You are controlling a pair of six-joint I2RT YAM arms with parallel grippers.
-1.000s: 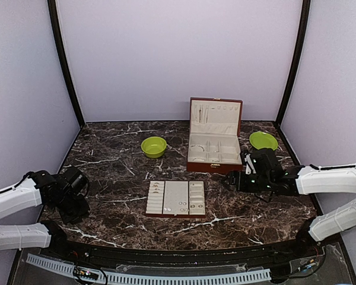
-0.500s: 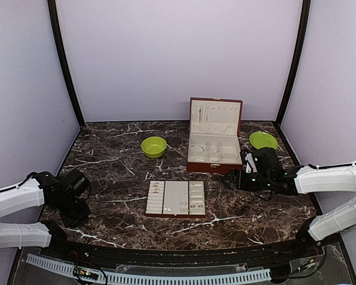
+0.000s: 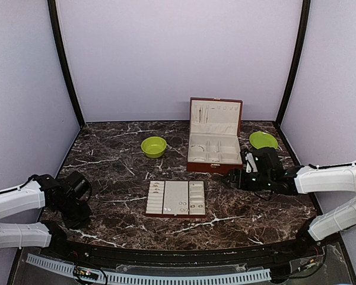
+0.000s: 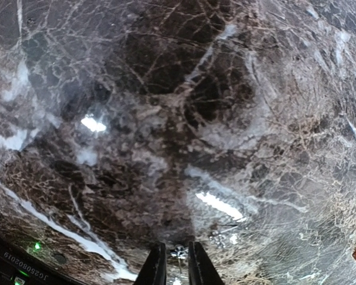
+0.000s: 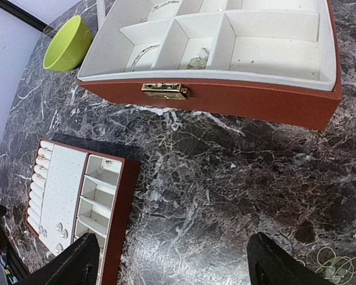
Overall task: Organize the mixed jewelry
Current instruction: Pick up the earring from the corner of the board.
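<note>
In the left wrist view my left gripper (image 4: 178, 261) points down at the marble, its two fingers drawn close on a tiny silvery jewelry piece (image 4: 179, 252) between the tips. Another small silvery piece (image 4: 223, 238) lies just right of them. From above, the left gripper (image 3: 77, 215) is at the table's near left. My right gripper (image 5: 178, 267) stands wide open over bare marble, between the open red-brown box (image 5: 225, 98) and the tray (image 5: 123, 202). Thin silvery hoops (image 5: 331, 265) lie by its right finger (image 5: 279, 267). More jewelry sits in the box (image 5: 197, 59) and on the tray (image 5: 40, 167).
A lime-green bowl (image 3: 153, 146) stands left of the box (image 3: 213, 159), and a lime-green plate (image 3: 263, 140) to its right at the back. The cream-lined tray (image 3: 175, 214) lies at the middle front. Purple walls close three sides.
The left gripper's fingers have closed in on the tiny silvery piece, and the left wrist has sunk slightly toward the near edge. The right arm has barely moved.
</note>
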